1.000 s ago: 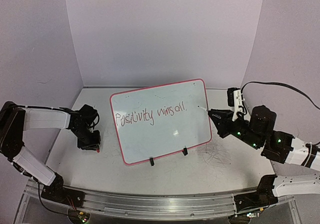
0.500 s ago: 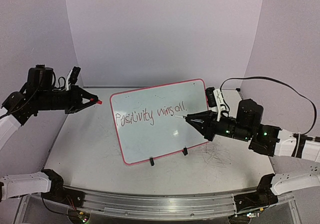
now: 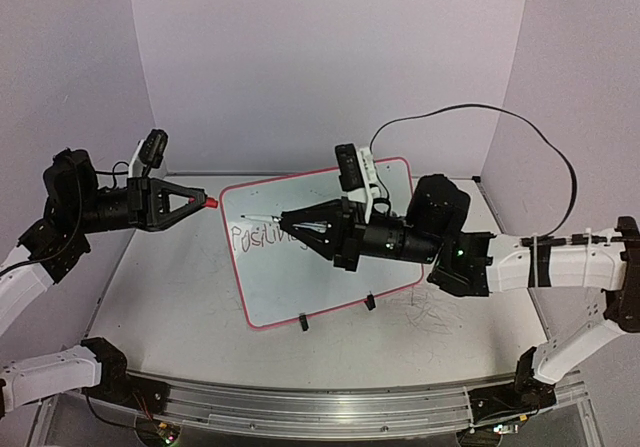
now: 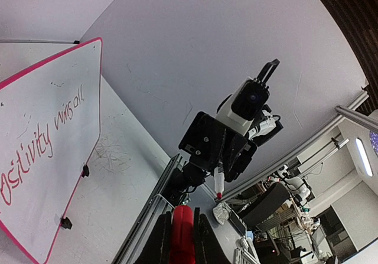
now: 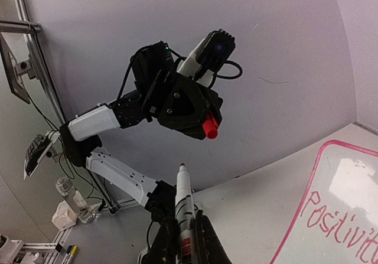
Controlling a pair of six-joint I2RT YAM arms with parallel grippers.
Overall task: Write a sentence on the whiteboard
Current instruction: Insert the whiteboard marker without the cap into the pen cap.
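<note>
The whiteboard (image 3: pixel 300 282), white with a red-pink rim, stands tilted at the table's middle. Its sentence (image 3: pixel 255 236) is red-purple handwriting, and my right arm covers the later words in the top view. The left wrist view shows the whiteboard (image 4: pixel 35 93) with "sitivity wins all" of the sentence (image 4: pixel 44 146). My left gripper (image 3: pixel 203 203) hovers left of the board, shut on a red marker cap (image 4: pixel 182 237). My right gripper (image 3: pixel 287 223) reaches leftward in front of the board, shut on a white marker (image 5: pixel 182 187). The marker's tip points at the red cap (image 5: pixel 210 128), a short gap away.
Two black clip feet (image 3: pixel 303 322) hold the board's lower edge. Old scribbles (image 3: pixel 432 312) mark the table to the right. A metal rail (image 3: pixel 300 407) runs along the near edge. A black cable (image 3: pixel 470 112) arcs above my right arm.
My left arm rose from the table with the red cap. My right arm swung left across the board, bringing the marker tip from the sentence's end toward the cap.
</note>
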